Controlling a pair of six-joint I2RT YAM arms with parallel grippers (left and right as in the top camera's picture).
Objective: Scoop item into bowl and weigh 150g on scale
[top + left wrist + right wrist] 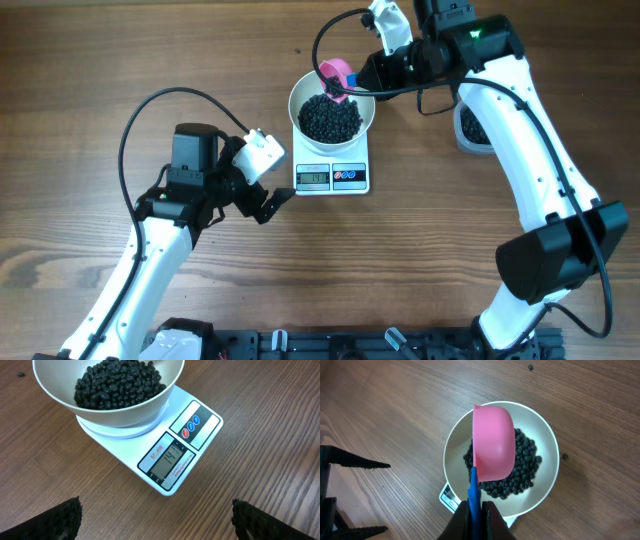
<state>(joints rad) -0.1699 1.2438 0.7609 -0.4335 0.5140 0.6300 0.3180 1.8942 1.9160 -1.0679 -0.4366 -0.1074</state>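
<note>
Bowl of black beans on scale near table's far edge, right gripper clamps pink scoop over it, left gripper spread wide beside scale.

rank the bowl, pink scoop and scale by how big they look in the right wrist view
1. bowl
2. pink scoop, though it is nearer the camera
3. scale, only corners showing under the bowl

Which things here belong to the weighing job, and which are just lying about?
Belong to the job: beans, bowl, scale, pink scoop held in the right gripper, half-hidden tub.

Lying about: loose beans on the table.
</note>
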